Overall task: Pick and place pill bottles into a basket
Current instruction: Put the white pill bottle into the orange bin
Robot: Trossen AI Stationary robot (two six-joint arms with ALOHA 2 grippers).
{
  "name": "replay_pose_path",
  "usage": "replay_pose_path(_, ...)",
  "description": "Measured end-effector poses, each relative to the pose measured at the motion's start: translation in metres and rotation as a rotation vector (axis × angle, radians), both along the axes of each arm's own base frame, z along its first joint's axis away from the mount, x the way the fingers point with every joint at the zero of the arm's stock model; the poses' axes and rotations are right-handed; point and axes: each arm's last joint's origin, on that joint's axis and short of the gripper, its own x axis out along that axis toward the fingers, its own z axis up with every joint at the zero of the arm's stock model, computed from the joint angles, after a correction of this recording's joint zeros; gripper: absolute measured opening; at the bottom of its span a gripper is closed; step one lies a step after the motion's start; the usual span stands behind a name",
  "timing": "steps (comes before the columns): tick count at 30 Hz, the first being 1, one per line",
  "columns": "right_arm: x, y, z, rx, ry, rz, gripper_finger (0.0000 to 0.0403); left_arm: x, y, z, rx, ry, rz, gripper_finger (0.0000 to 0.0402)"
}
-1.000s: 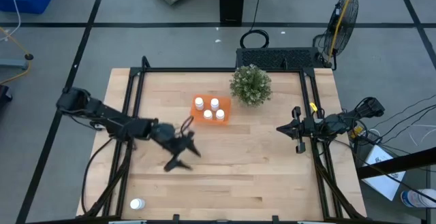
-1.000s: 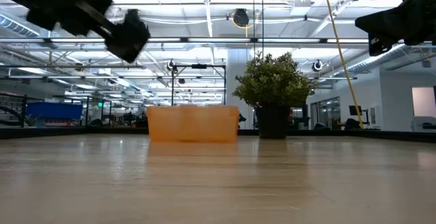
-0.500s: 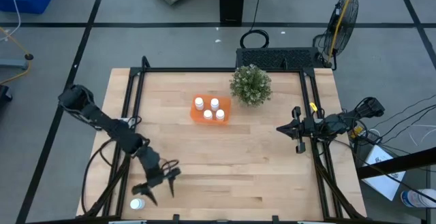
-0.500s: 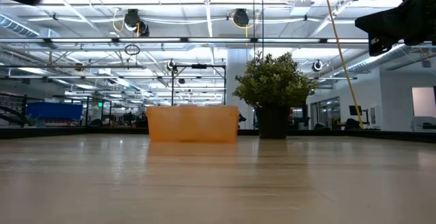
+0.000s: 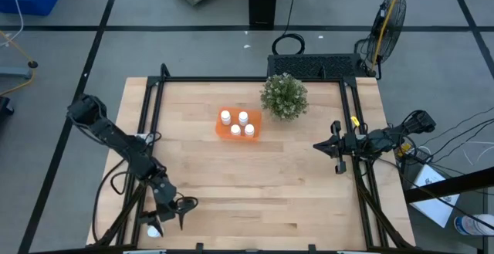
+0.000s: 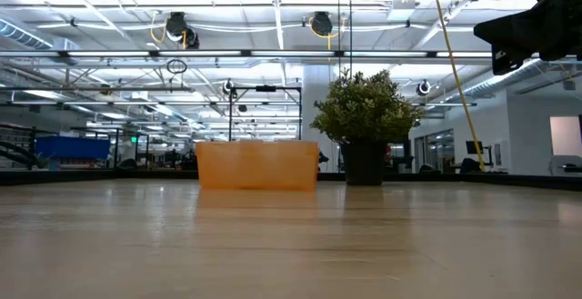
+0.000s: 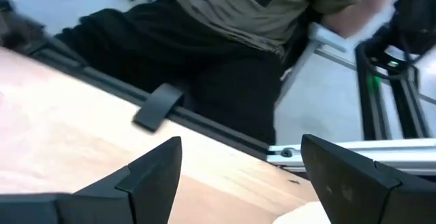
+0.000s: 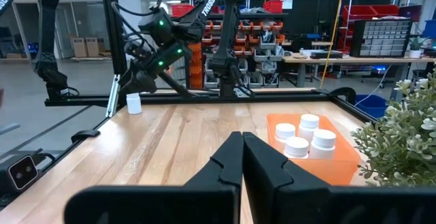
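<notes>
The orange basket (image 5: 238,125) stands at the table's far middle with several white pill bottles (image 5: 242,117) upright in it; it also shows in the low view (image 6: 256,164) and the right wrist view (image 8: 344,157). One more white bottle (image 5: 153,231) stands upright on the table near the near left corner, also seen in the right wrist view (image 8: 133,103). My left gripper (image 5: 167,223) is open just beside and above that bottle, fingers spread wide in its wrist view (image 7: 240,142). My right gripper (image 5: 316,146) is shut and empty at the table's right side (image 8: 242,142).
A green bushy plant (image 5: 284,96) in a dark pot stands right of the basket. A black frame (image 5: 158,92) runs along the table's edges. A person in dark clothes (image 7: 225,54) sits just beyond the near edge by my left gripper.
My left gripper has swung from the table's middle toward the near left corner and come down beside the lone bottle, leaving the low view. It has turned to point toward the near edge. The bottle has stayed in place.
</notes>
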Motion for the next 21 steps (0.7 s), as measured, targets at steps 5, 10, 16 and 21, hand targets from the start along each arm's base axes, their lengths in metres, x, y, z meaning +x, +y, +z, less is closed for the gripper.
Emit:
replay_pose_path(5,0.0,0.0,0.0,0.0,0.0,0.0,0.0,-0.006,-0.004,0.0,-0.021,-0.006,-0.104,0.0303)
replay_pose_path(10,0.0,0.0,0.0,0.0,0.0,0.0,0.0,-0.016,-0.007,-0.001,0.028,-0.061,-0.169,0.0295)
replay_pose_path(16,0.0,0.0,0.0,0.0,0.0,0.0,0.0,-0.028,0.001,0.004,0.121,-0.103,-0.184,0.0283)
replay_pose_path(21,0.0,0.0,0.0,0.0,0.0,0.0,0.0,-0.04,-0.004,0.005,0.143,-0.121,-0.245,0.0283)
